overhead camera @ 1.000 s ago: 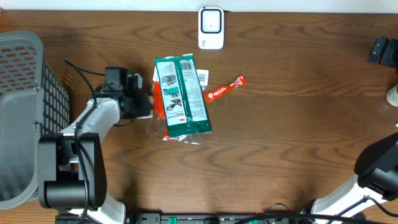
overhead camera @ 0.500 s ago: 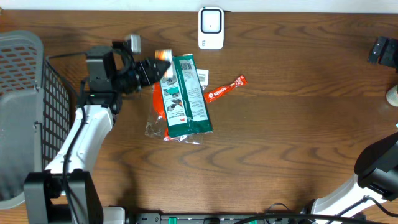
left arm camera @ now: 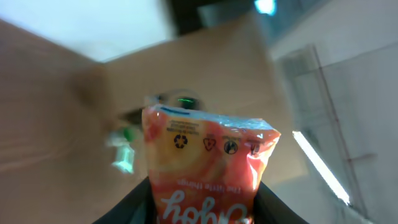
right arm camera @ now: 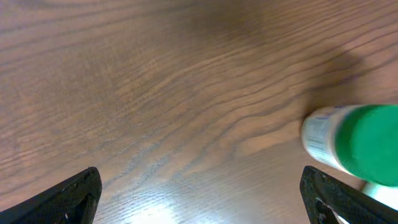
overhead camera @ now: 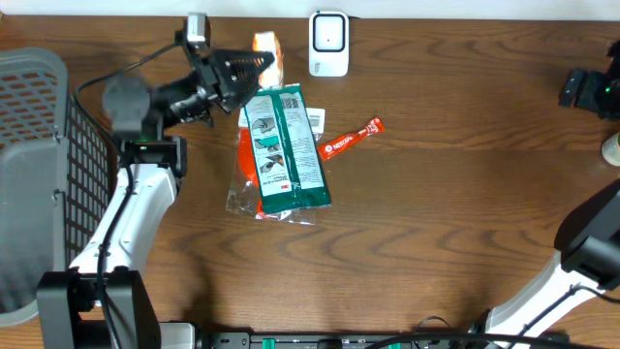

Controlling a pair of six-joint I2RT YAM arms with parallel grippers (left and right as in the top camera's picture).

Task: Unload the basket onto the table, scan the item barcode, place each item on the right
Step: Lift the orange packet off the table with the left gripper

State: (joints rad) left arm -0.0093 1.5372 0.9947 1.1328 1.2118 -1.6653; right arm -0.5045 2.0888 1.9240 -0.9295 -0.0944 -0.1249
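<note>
My left gripper (overhead camera: 250, 70) is shut on an orange snack pouch (overhead camera: 264, 44), held up at the back of the table just left of the white scanner (overhead camera: 328, 44). In the left wrist view the pouch (left arm camera: 208, 155) fills the middle between the dark fingers of the left gripper (left arm camera: 202, 208), with its print upside down. No barcode shows on the visible face. Far off at the right edge, my right gripper (overhead camera: 584, 89) hangs open over bare wood, and its own view shows the right gripper (right arm camera: 202, 199) with nothing between the fingers.
A green packet (overhead camera: 283, 150) lies on clear wrappers mid-table, with a red sachet (overhead camera: 351, 139) to its right. A grey basket (overhead camera: 34, 174) stands at the left edge. A green-capped bottle (right arm camera: 354, 143) lies near the right gripper.
The left arm has lifted the orange pouch from beside the green packet and swung it up and back toward the scanner. The right gripper has shifted slightly left.
</note>
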